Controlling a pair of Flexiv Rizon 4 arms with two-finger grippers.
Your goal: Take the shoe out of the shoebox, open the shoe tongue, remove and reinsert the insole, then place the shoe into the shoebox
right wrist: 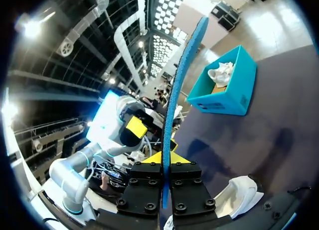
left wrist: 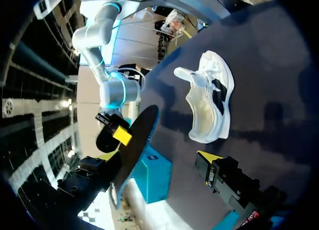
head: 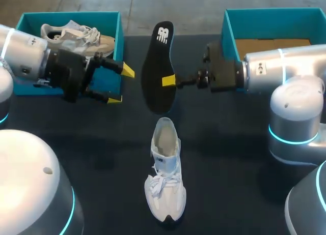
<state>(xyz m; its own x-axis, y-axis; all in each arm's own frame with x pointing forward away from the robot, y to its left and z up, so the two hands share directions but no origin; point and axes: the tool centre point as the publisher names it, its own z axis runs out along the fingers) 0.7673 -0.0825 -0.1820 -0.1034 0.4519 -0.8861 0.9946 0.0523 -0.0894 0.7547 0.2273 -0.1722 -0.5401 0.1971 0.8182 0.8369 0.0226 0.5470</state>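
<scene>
One insole lifted, one shoe on the table.
The black insole (head: pixel 158 67) hangs above the table at the far middle, pinched at its right edge between the narrow-set fingers of the right gripper (head: pixel 169 81); the right wrist view shows it edge-on, blue, rising from between the pads. The white shoe (head: pixel 165 174) stands on its sole on the dark table (head: pixel 234 158), just near of the insole, toe toward the near edge. The left gripper (head: pixel 121 85) is spread wide, holding nothing, beside the left shoebox (head: pixel 120 36), which holds a second shoe (head: pixel 76 35). The right shoebox (head: pixel 229 34) sits far right, its brown floor showing.
</scene>
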